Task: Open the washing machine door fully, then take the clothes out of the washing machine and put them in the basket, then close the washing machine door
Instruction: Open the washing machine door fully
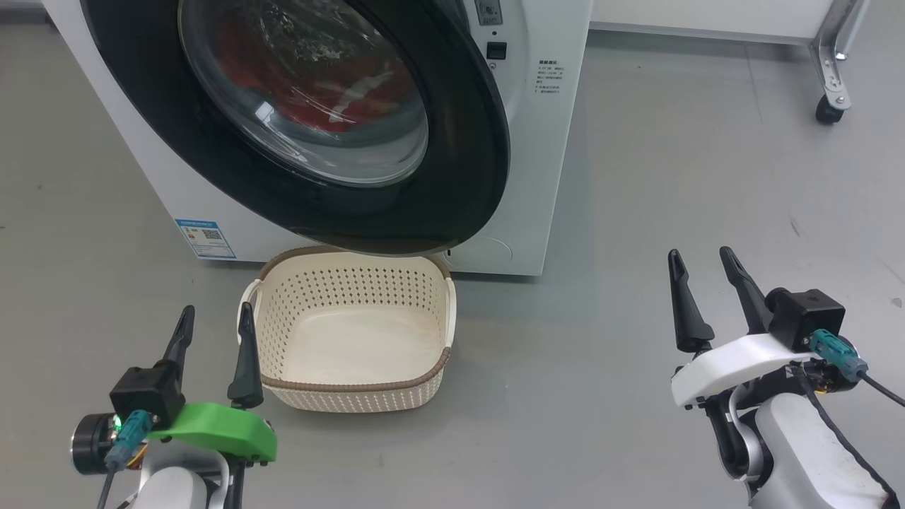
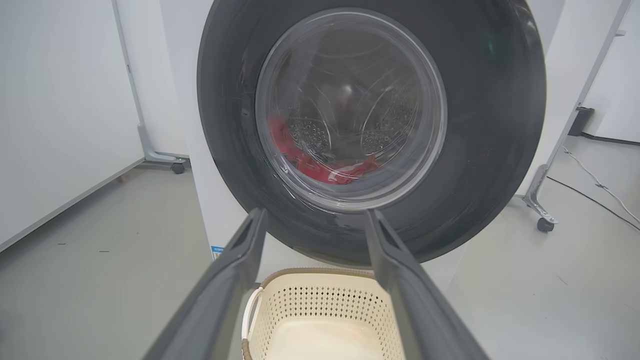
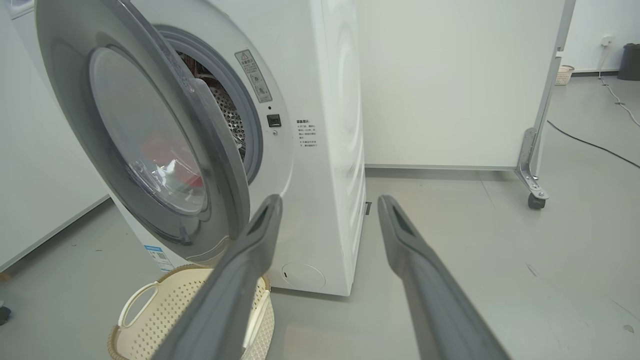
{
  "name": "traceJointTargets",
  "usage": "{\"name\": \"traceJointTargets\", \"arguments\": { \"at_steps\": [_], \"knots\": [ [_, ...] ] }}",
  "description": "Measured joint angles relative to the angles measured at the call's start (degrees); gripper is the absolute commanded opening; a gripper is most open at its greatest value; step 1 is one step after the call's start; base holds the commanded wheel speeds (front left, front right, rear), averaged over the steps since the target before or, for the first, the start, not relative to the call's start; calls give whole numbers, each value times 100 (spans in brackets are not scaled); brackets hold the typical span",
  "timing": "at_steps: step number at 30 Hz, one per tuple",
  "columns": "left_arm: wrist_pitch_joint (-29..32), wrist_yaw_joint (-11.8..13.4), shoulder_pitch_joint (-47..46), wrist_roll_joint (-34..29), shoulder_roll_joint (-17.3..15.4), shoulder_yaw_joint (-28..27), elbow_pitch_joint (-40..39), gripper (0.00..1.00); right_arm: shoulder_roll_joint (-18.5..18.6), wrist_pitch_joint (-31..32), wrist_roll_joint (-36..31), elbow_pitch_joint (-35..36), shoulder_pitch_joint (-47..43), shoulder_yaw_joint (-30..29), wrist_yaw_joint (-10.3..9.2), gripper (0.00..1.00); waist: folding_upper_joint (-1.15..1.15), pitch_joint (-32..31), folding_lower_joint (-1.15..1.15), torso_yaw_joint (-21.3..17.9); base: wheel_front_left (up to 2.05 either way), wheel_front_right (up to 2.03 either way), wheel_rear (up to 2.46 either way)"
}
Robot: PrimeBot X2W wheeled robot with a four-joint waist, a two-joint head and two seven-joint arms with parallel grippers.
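The right gripper (image 1: 701,256) has its two dark fingers spread with nothing between them. It hangs out in front of the washing machine (image 1: 551,177), past its right front corner and well apart from it. The left gripper (image 1: 216,314) is also spread and empty, in front of the machine's left half. The cream basket (image 1: 353,387) sits on the floor against the machine's front, its left handle just beside the left gripper.

The washing machine door (image 1: 466,141) stands ajar, hinged on the machine's left, with its free edge swung out from the grey gasket (image 3: 252,130). Its lower black rim hangs over the basket's far edge. Whether it clears that edge I cannot tell. The red clothes (image 1: 332,106) lie inside the machine, in the steel drum (image 3: 227,112), seen through the door glass.

Opening the door fully looks like the step in hand, and it carries most of the risk:
- The rim is glossy and curved, so a fingertip hooked behind it could slip off and let the door fall back.
- The door's swing runs toward the machine's left, where the left gripper waits, so the two could collide.
- A low rim might nudge the basket out of place.
- The soft garments may later snag on the gasket.

Both forearms sit low, with the fingers aimed at the machine. The right wrist leans slightly toward the door's free edge.
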State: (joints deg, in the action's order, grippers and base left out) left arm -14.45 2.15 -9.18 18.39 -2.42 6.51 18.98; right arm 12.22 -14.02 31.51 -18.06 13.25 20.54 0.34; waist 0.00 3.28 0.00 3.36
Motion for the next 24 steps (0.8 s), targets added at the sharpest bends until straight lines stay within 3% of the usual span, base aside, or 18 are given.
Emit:
{"name": "traceJointTargets", "arguments": {
  "at_steps": [24],
  "knots": [
    [0, -42, 74, -33, 4, -37, -33, 100, -40, -16, -87, 207, -207, -71, -1, 100, 0, -47, 0, 15, 0, 0, 0]
  ]
}}
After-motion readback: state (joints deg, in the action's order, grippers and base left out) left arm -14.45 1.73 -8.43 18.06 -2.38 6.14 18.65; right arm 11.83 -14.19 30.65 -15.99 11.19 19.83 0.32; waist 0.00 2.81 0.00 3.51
